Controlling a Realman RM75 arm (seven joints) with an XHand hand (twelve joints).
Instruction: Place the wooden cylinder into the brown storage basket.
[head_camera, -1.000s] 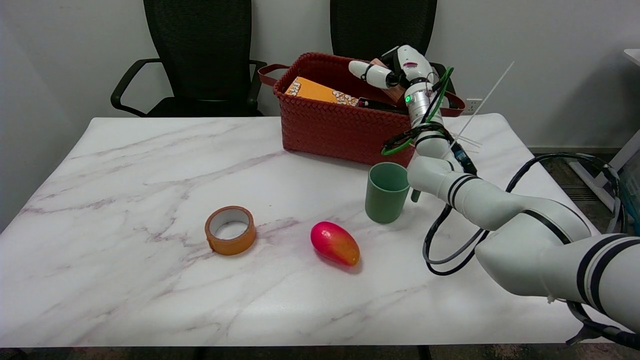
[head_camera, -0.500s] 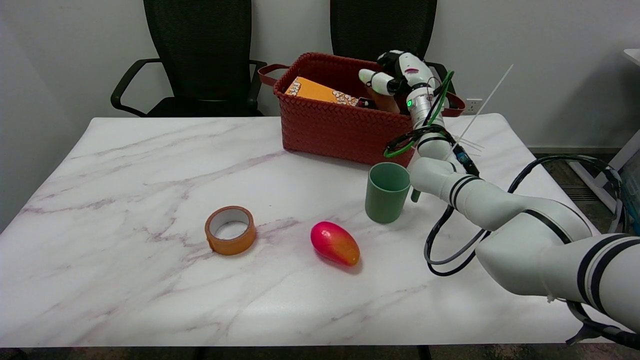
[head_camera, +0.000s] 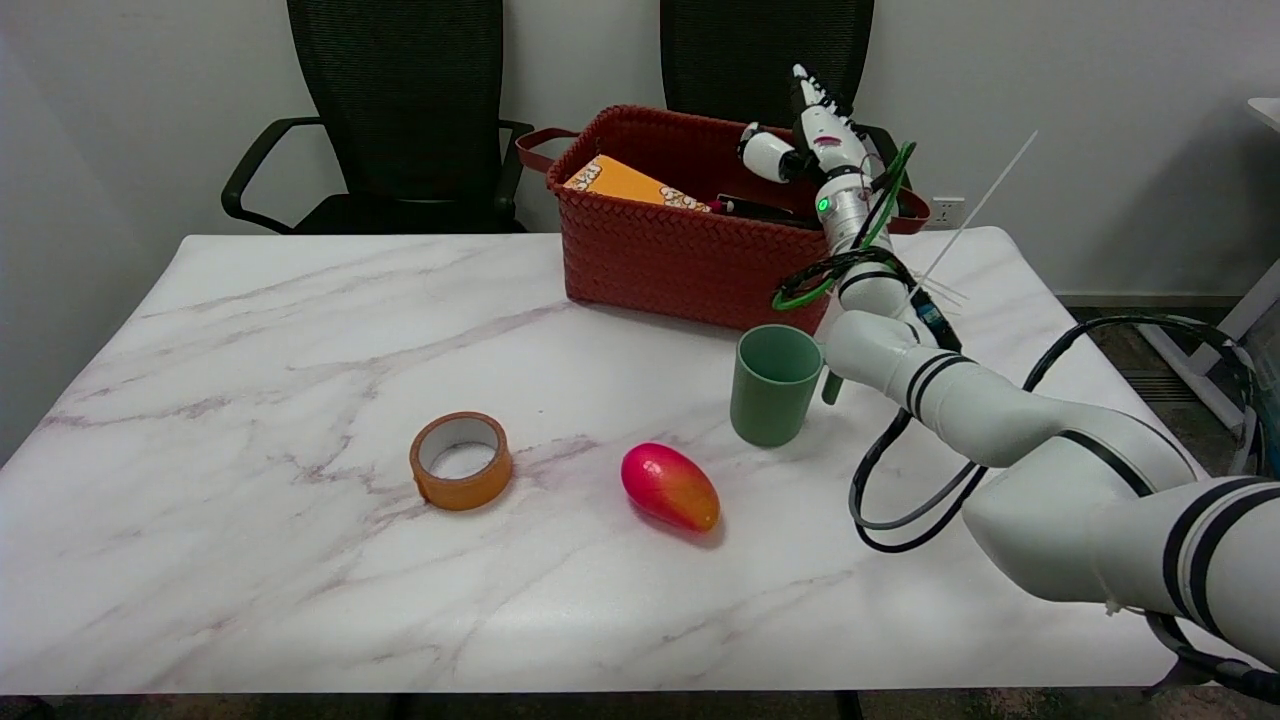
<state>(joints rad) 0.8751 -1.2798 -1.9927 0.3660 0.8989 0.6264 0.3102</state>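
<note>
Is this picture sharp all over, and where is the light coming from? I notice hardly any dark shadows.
Head view: sharp across the marble table; only the right hand over the brown storage basket looks slightly soft. The light is soft and seems to come from above: faint shadows sit close under the mango, tape roll and green cup. A dull sheen shows on the mango, with no harsh glare.

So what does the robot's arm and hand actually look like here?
The right arm is glossy white in rounded segments with black bands at the joints. Black cables loop beside it, a green cable coils round the wrist, and a small green light glows there. The right hand is white with black parts.
</note>
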